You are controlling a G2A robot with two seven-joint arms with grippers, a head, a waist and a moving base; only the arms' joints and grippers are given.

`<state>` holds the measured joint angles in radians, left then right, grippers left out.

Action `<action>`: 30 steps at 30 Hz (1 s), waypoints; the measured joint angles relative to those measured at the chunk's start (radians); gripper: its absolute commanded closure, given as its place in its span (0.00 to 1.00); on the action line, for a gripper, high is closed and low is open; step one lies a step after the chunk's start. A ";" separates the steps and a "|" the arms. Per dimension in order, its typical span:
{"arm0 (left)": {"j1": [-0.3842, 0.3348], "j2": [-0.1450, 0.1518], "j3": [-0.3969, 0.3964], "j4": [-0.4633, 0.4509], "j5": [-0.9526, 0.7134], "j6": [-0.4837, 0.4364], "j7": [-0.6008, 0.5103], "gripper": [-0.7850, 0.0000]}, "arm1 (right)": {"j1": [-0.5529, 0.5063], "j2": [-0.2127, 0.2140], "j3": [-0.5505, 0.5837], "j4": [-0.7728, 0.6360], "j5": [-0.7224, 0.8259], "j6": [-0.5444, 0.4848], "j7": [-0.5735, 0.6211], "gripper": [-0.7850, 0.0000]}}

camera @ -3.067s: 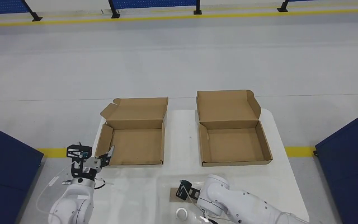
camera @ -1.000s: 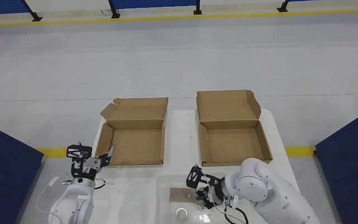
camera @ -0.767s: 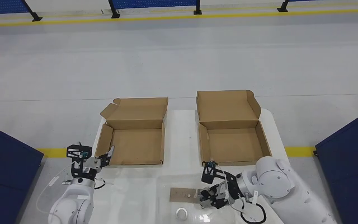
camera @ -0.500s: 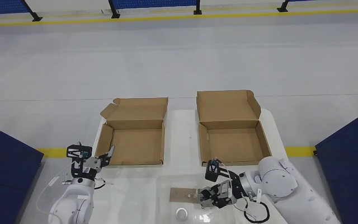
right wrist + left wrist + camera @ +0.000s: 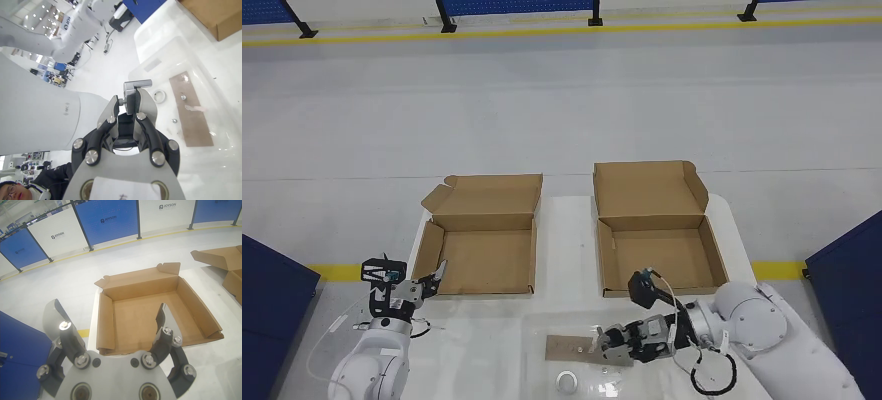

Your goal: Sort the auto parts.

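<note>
Over clear tray: right gripper clamps metal part; white ring, brown strip nearby; left gripper spread beside left box.

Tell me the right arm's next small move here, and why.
Probably carry the metal part toward the nearer cardboard box: the right end effector is shut on it over the clear tray, and that box looks empty.

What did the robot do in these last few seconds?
The right arm swung outward to the right, turning the right pincer above the clear tray; it is shut on a metal part. The left pincer stayed open by the left cardboard box; this and the right cardboard box stayed empty.
</note>
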<state>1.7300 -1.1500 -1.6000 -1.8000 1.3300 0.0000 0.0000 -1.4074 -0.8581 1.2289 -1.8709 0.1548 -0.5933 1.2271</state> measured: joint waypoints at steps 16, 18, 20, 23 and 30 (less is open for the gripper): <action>0.000 0.000 0.000 0.000 0.000 0.000 0.000 0.00 | 0.002 0.098 -0.005 0.016 0.172 -0.085 -0.085 1.00; 0.000 0.000 0.000 0.000 0.000 0.000 0.000 0.00 | -0.004 0.096 -0.013 0.012 0.187 -0.083 -0.095 1.00; 0.000 0.000 0.000 0.000 0.000 0.000 0.000 0.00 | -0.015 0.092 -0.030 0.018 0.259 -0.104 -0.110 1.00; 0.000 0.000 0.000 0.000 0.000 0.000 0.000 0.00 | -0.012 0.094 -0.048 0.023 0.398 -0.128 -0.128 1.00; 0.000 0.000 0.000 0.000 0.000 0.000 0.000 0.00 | 0.003 0.108 -0.073 -0.004 0.629 -0.147 -0.146 1.00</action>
<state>1.7300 -1.1500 -1.6000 -1.8000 1.3300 0.0000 0.0000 -1.4042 -0.7504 1.1559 -1.8751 0.7842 -0.7398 1.0809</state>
